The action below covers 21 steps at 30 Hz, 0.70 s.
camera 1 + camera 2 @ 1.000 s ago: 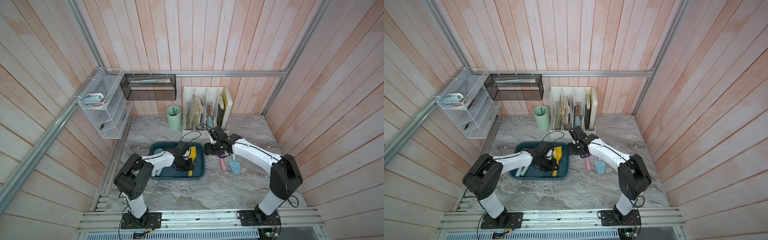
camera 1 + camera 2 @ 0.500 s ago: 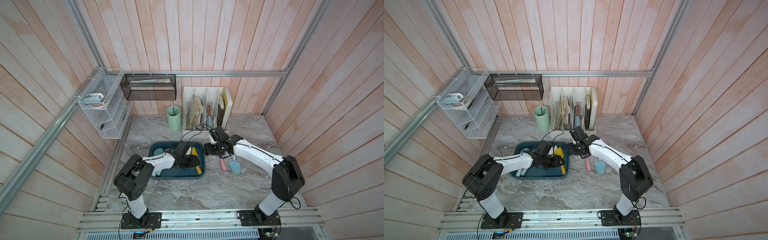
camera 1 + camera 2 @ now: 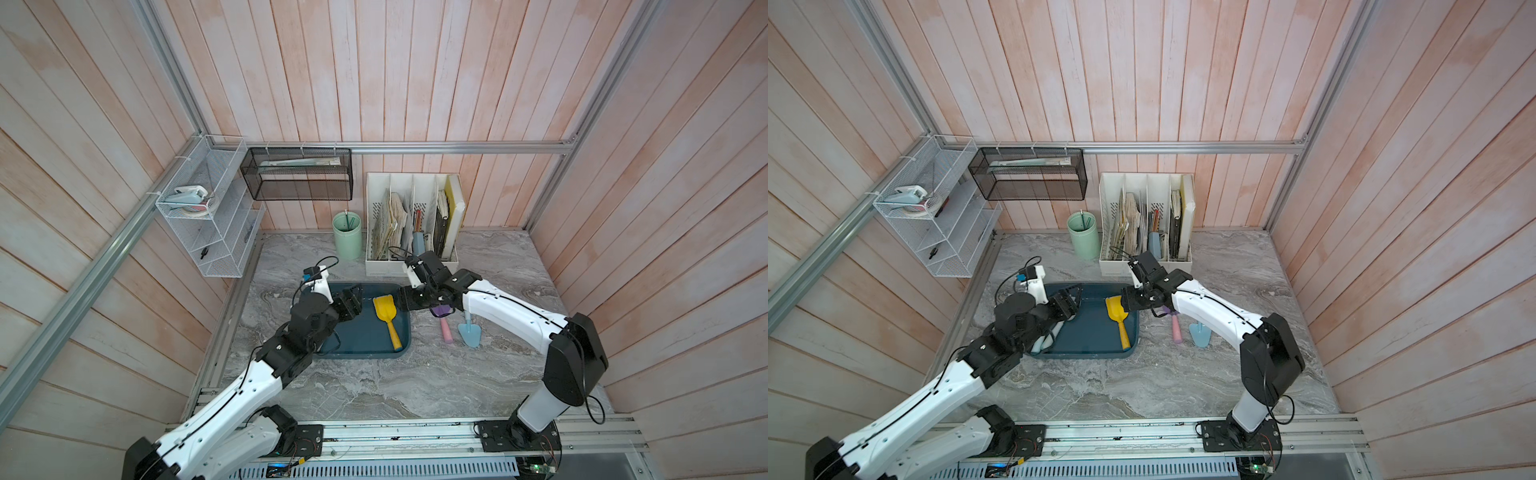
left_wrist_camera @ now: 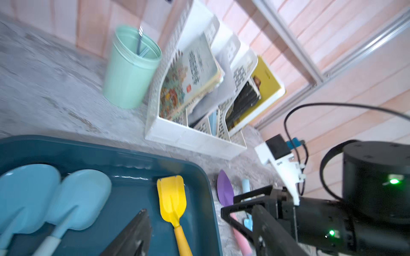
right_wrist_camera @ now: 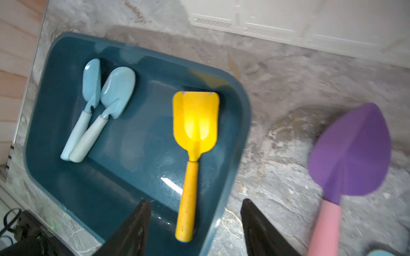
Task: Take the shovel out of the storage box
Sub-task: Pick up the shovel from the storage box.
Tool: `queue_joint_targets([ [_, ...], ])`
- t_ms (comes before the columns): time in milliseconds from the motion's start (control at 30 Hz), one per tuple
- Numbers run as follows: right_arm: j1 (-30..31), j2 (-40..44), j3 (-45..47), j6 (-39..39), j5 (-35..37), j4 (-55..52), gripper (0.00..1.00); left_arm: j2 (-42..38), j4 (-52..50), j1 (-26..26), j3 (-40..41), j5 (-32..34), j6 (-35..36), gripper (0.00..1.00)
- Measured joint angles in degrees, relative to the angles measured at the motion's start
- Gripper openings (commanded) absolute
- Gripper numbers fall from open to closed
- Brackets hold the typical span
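Nearest the rail, the yellow shovel (image 3: 388, 322) has its handle end at the near right corner of the storage box (image 3: 365, 336), the dark teal tray on the marble table (image 3: 415, 386). It lies flat on the box floor along the right wall, blade toward the far wall. A pair of light-blue shovels (image 5: 117, 93) lies side by side in the left part of the box, well apart from the yellow one. The left arm hides most of them in both top views.

Farther back, the right gripper (image 3: 409, 299) hangs over the box's far right corner, just beside the yellow blade. Its fingers stand apart and clamp nothing. In the right wrist view the yellow handle runs between them. The left gripper (image 3: 353, 301) hovers over the middle of the box, left of the yellow blade and clear of it, fingers spread and empty.

On the table right of the box lie a purple shovel with a pink handle (image 3: 446, 332) and a light-blue trowel (image 3: 469, 334). Against the far wall stand a mint cup (image 3: 347, 243) and a white file organiser (image 3: 382, 268).
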<state>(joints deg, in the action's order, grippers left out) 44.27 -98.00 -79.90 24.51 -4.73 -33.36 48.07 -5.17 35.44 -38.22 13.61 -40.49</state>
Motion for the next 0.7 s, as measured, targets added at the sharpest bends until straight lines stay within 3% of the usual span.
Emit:
queue_joint_targets([
  [100, 3.6, -5.0, -4.7, -1.7, 0.4, -0.9, 0.67, -5.0, -2.4, 0.0, 1.9, 5.1, -0.9, 0.75],
  [233, 4.7, -11.7, -7.3, -2.3, 1.2, -3.6, 0.67, -6.0, -7.0, 0.0, 2.0, 9.5, -1.7, 0.75],
  [367, 4.3, -16.7, -7.5, -2.3, 3.3, -6.3, 0.67, -6.1, -10.6, 0.0, 2.0, 11.1, -2.5, 0.75],
  [700, 4.4, -18.9, -7.5, -2.3, 3.7, -7.4, 0.67, -6.2, -12.4, 0.0, 2.8, 12.3, -3.7, 0.75],
])
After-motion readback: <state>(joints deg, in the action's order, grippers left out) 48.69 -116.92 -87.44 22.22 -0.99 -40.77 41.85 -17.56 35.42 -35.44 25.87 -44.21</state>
